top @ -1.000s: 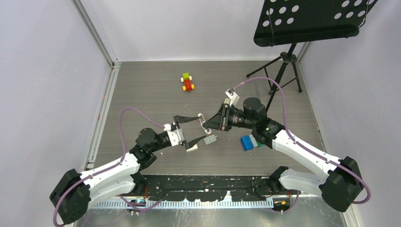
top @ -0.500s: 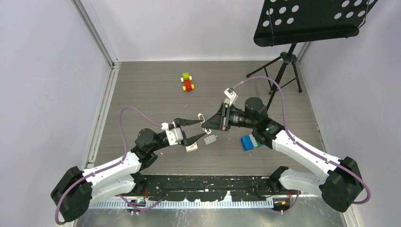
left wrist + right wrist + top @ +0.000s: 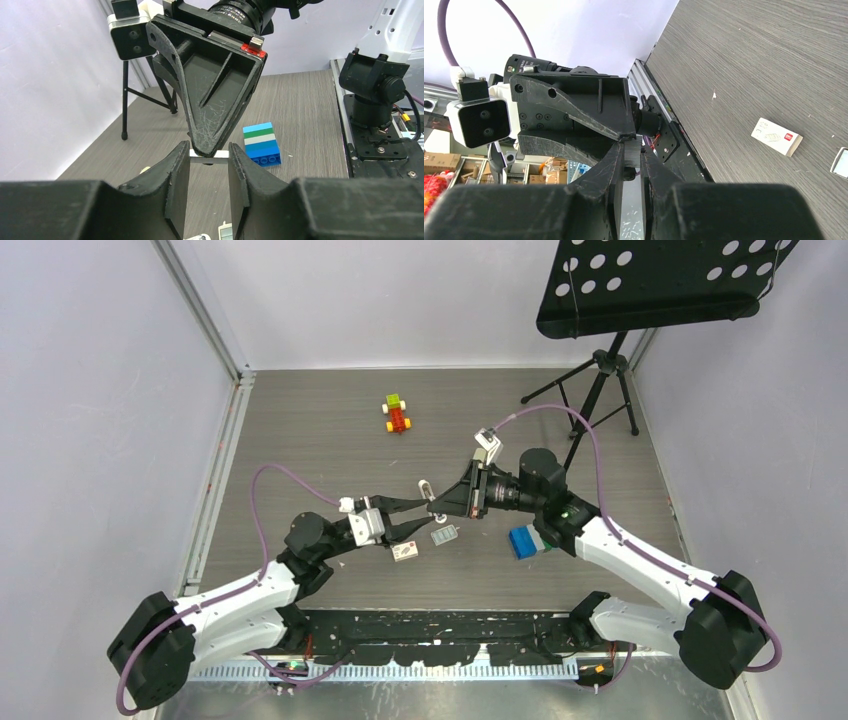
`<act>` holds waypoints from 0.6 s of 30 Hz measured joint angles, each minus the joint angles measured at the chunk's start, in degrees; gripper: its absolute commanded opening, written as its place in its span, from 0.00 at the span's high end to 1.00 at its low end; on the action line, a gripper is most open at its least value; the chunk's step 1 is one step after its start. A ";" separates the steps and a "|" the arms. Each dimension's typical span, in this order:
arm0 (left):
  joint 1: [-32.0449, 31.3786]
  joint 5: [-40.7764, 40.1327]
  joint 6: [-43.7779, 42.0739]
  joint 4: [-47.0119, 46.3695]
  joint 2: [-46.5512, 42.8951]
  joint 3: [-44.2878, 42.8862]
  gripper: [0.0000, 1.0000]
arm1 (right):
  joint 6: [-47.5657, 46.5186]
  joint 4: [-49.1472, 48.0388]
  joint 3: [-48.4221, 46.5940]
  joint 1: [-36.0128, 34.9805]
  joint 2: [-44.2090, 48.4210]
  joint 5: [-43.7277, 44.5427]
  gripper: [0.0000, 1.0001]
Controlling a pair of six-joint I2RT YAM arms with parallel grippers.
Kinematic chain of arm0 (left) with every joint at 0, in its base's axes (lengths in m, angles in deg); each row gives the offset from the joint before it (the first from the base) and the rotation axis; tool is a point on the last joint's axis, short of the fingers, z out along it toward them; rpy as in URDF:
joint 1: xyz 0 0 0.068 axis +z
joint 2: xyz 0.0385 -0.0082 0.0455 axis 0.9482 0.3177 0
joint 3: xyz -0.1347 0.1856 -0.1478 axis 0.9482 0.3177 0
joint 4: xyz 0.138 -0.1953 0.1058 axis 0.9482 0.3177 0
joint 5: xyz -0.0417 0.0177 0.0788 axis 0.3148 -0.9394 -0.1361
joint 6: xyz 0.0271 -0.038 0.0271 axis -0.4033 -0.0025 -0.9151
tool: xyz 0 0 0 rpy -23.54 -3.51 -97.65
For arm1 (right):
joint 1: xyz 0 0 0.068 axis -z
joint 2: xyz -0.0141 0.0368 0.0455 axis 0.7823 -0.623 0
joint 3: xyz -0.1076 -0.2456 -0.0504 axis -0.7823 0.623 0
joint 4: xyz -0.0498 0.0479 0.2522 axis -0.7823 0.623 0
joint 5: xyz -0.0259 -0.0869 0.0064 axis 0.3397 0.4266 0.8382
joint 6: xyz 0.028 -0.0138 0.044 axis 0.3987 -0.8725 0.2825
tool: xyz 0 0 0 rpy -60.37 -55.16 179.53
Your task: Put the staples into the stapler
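Observation:
My right gripper (image 3: 438, 508) is shut on the middle of the strip of staples, a slim bar, white above and grey below, held above the table. In the left wrist view the strip of staples spans the gap of my left gripper (image 3: 209, 160), and both pads meet its ends. In the right wrist view my right gripper (image 3: 632, 151) pinches the strip of staples, which looks grey and ridged there. A small grey block lies on the table below the grippers, beside a white carton (image 3: 406, 552) with a red mark, which also shows in the right wrist view (image 3: 776, 136).
A blue-green-white block (image 3: 522, 542) lies right of the small grey block, under the right forearm. A small toy of coloured bricks (image 3: 397, 413) sits at the back centre. A black music stand with a tripod (image 3: 600, 390) stands at the back right. Walls close in the left, right and back.
My left gripper has closed from wide open until its fingers meet the two ends of the strip of staples. The right gripper and the strip of staples have stayed in place.

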 measured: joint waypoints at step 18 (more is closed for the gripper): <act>0.00 -1.57 1.99 6.91 -1.97 -0.07 0.92 | 0.94 -0.09 1.62 2.01 1.20 1.05 0.40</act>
